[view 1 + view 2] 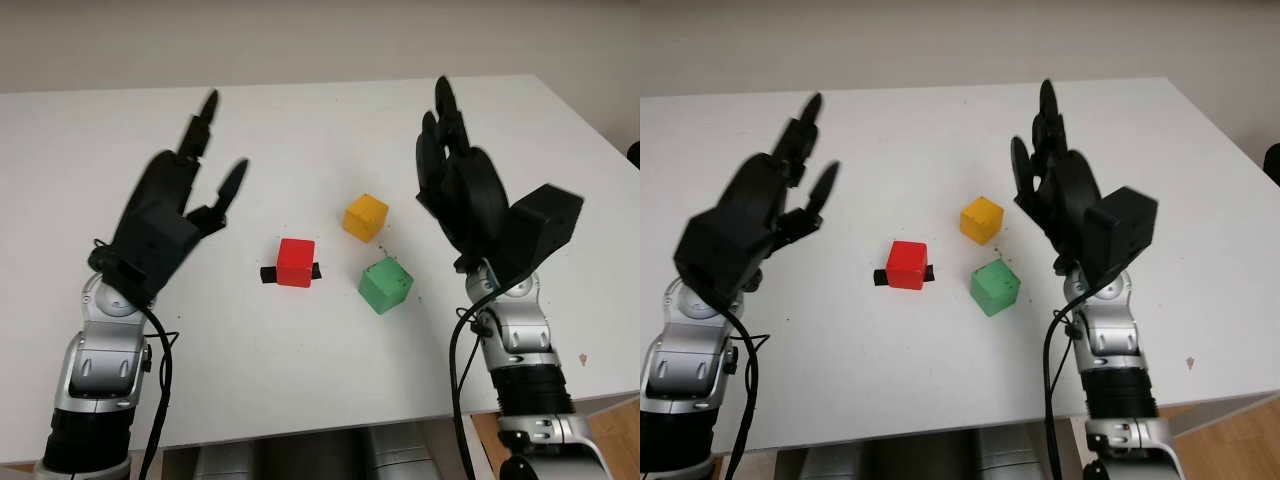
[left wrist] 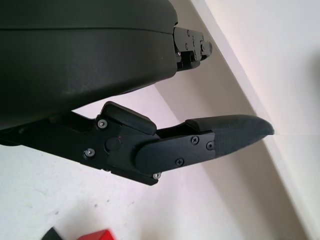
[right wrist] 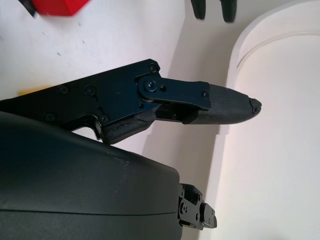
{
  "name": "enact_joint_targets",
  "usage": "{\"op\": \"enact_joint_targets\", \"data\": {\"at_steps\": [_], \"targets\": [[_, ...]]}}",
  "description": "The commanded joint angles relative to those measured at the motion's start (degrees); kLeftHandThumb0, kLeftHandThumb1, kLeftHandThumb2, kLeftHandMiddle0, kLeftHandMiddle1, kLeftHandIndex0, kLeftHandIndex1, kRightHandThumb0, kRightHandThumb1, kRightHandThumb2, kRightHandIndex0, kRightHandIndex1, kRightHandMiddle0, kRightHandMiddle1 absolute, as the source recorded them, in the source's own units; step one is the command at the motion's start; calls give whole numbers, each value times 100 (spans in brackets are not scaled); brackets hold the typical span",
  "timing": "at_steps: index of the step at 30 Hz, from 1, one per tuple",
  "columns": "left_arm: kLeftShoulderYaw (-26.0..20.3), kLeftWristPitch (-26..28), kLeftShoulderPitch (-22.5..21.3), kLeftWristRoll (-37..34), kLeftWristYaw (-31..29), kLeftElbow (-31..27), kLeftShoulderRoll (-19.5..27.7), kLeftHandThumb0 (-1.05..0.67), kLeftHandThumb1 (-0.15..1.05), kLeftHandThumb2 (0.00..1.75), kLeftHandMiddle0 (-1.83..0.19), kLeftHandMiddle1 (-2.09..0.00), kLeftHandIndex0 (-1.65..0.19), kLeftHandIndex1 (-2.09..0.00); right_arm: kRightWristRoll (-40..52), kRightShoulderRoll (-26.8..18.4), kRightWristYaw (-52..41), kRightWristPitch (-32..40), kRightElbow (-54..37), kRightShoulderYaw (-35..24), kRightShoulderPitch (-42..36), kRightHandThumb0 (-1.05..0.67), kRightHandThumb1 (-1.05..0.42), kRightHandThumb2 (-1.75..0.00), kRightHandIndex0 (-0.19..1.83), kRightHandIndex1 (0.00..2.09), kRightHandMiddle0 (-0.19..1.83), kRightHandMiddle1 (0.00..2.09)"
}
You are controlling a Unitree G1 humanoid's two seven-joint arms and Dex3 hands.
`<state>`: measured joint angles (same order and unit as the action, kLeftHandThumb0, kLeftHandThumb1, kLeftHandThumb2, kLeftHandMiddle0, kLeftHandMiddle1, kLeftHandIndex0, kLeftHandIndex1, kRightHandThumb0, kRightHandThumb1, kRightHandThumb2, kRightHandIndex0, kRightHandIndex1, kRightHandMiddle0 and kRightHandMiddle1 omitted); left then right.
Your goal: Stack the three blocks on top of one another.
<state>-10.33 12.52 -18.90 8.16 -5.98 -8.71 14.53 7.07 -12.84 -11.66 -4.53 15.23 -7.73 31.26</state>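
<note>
Three blocks sit apart on the white table [image 1: 300, 130]. The red block [image 1: 295, 262] is in the middle, on a small black strip. The yellow block [image 1: 365, 216] lies behind and to its right, the green block [image 1: 385, 284] to the right of the red one and nearer me. My left hand [image 1: 205, 170] is raised above the table to the left of the red block, open and holding nothing. My right hand [image 1: 447, 135] is raised to the right of the yellow and green blocks, open too. A corner of the red block [image 2: 97, 235] shows in the left wrist view.
The table's front edge [image 1: 330, 425] runs just below the blocks' area, and its right edge [image 1: 600, 130] passes beyond my right arm. A pale wall [image 1: 300, 40] stands behind the table.
</note>
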Motion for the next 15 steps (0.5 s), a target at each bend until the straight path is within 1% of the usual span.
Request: {"op": "enact_joint_targets", "data": {"at_steps": [1, 3, 5, 7, 9, 10, 11, 12, 13, 15], "targets": [[-277, -141, -200, -342, 168, 313, -130, -84, 105, 62, 2, -5, 0, -8, -41, -244, -43, -81, 244, -94, 399, -70, -105, -31, -8, 7, -4, 9], [-347, -274, -267, -452, 326, 594, -126, -83, 105, 60, 2, -5, 0, -7, -237, -465, -23, -264, 615, -77, 690, -65, -105, -24, -4, 9, -1, 11], [-371, -402, -314, -540, 407, 857, -105, -82, 105, 59, 4, -4, 2, -6, -385, -663, -56, -394, 1016, -55, 987, -64, -104, -13, 2, 11, 4, 14], [-396, -562, -361, -639, 468, 1116, -108, -79, 105, 61, 8, -3, 7, -4, -544, -864, -162, -596, 1485, 12, 1300, -61, -99, -7, 6, 12, 7, 16], [-396, -675, -402, -723, 446, 1347, -63, -77, 105, 61, 11, -2, 11, -2, -723, -1061, -339, -773, 1984, 136, 1649, -58, -95, -4, 12, 15, 12, 20], [-394, -743, -427, -770, 414, 1465, -38, -77, 105, 62, 13, -2, 13, -1, -856, -1173, -455, -831, 2238, 241, 1843, -55, -92, -4, 16, 17, 14, 27], [-387, -807, -451, -807, 390, 1570, -15, -76, 105, 62, 15, -1, 15, 0, -1043, -1296, -546, -909, 2496, 380, 2039, -53, -90, -5, 22, 19, 9, 50], [-382, -853, -468, -834, 380, 1646, -2, -76, 105, 62, 16, -1, 16, 0, -1258, -1410, -613, -1024, 2767, 535, 2238, -53, -88, -5, 26, 21, 7, 61], [-366, -897, -476, -827, 390, 1704, 14, -75, 105, 62, 17, -2, 17, 0, -1516, -1537, -686, -1250, 3053, 729, 2437, -53, -86, -4, 30, 23, 7, 69], [-337, -939, -476, -813, 402, 1751, 36, -76, 105, 62, 17, -2, 17, 0, -2132, -1776, -629, -1867, 3594, 1161, 2790, -53, -84, -4, 33, 24, 7, 75]]}}
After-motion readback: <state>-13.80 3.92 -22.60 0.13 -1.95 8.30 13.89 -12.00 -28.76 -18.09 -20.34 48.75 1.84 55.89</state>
